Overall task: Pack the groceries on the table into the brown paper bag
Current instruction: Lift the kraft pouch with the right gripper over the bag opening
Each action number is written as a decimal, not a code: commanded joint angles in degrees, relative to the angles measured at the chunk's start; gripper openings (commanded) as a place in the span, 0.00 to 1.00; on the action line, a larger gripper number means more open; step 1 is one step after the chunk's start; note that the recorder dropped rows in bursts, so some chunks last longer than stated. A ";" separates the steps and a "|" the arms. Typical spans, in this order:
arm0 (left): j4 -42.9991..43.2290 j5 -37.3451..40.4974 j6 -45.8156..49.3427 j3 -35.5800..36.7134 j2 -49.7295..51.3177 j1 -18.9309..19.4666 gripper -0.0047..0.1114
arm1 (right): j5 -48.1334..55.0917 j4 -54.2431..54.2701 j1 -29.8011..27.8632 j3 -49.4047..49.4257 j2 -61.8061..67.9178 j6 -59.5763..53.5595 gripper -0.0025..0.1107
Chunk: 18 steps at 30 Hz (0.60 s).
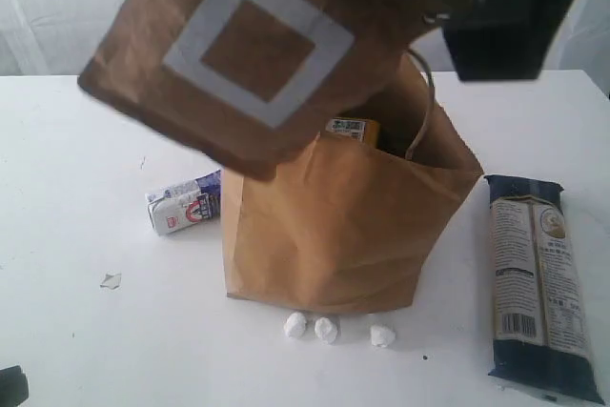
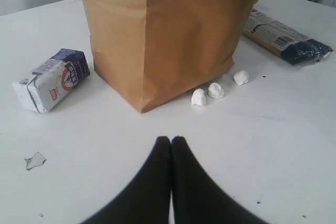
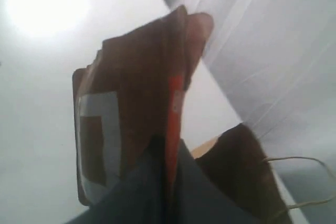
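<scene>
Table (image 1: 67,140), seen from the exterior view, left to right. A small flat scrap (image 1: 111,280) lies near the left edge. Right of it, the carton (image 1: 183,204) lies on its side, just beside the bag's left wall. The left gripper (image 2: 171,142) hangs low over the table in front of the bag, jaws pressed together with nothing between them. The bag (image 1: 343,226) stands upright at centre with its mouth open, and a yellow-labelled item (image 1: 351,129) shows inside at the rim. Three white lumps (image 1: 326,329) sit in a row just in front of the bag's base. The pouch (image 1: 243,50) hangs tilted in the air above the bag's left side, clear of the table, its white square facing the camera. The right gripper (image 3: 167,150) has its jaws clamped on the pouch's edge beside an orange strip. The packet (image 1: 538,283) lies flat at far right, apart from the bag.
</scene>
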 commanded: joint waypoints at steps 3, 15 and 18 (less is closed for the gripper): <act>-0.25 -0.02 -0.03 0.13 -0.28 -0.32 0.04 | -14.11 -6.06 0.03 -0.84 -0.64 -0.28 0.02; -0.25 -0.02 -0.03 0.13 -0.28 -0.32 0.04 | -25.47 -8.13 0.03 -0.84 -0.64 -0.12 0.02; -0.25 -0.02 -0.03 0.13 -0.28 -0.32 0.04 | -24.15 -9.89 -0.23 -0.84 -0.64 -0.12 0.02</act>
